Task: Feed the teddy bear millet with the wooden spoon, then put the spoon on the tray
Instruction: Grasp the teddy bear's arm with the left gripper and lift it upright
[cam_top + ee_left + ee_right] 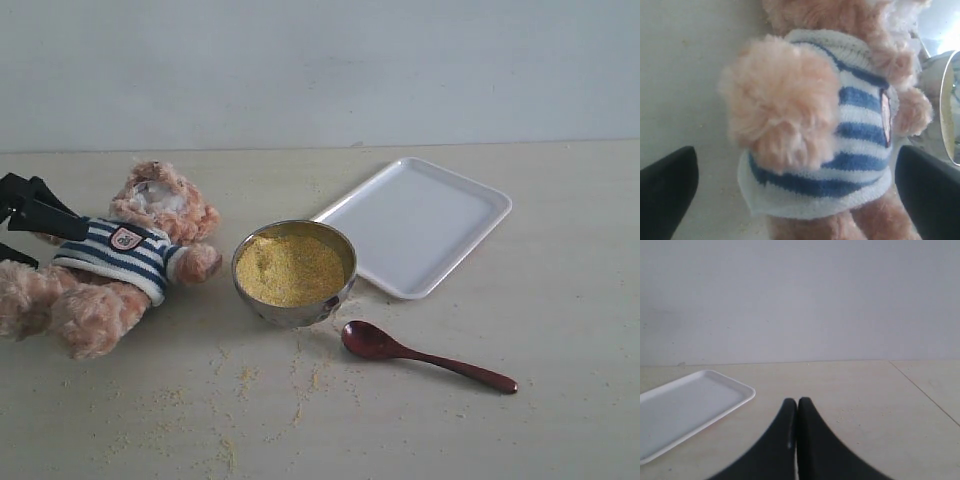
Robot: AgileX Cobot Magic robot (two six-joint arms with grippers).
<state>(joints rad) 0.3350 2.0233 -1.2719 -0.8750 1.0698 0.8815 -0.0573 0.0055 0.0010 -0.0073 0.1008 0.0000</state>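
Left gripper (796, 155) is standing with jaws wide, straddling the teddy bear (120, 260) at its striped torso, and as far as I'm seeing it isn't clamping anything. Right gripper (797, 401) is hanging pinched tight on nothing, outside the exterior view, looking across the table (560, 330) past a corner of the tray (420, 225). Bear is lying on its back at the left, one paw sitting just beside the steel bowl (300, 312). Bowl is sitting centre with the millet (290, 268) heaped near the rim. Wooden spoon (420, 355) is lying flat on the table near-right of the bowl, apart from it, handle pointing right. Tray is sitting far-right of the bowl with nothing on it. Feeding isn't looking started. Risks I'm flagging: if left is closing on the plush, the fur could be giving unevenly and the bear twisting or sliding, its paw knocking the bowl and dumping grain. Spoon handle is thin, glossy and hugging the surface, so the right fingers could be skidding off it or flicking it away, and they're needing to open first. Bowl is looking light and round-bottomed, so a sideways scoop is risking shoving it into bear or tray. Loose specks (240, 378) are littering the near table, possibly letting spoon and bowl slide.
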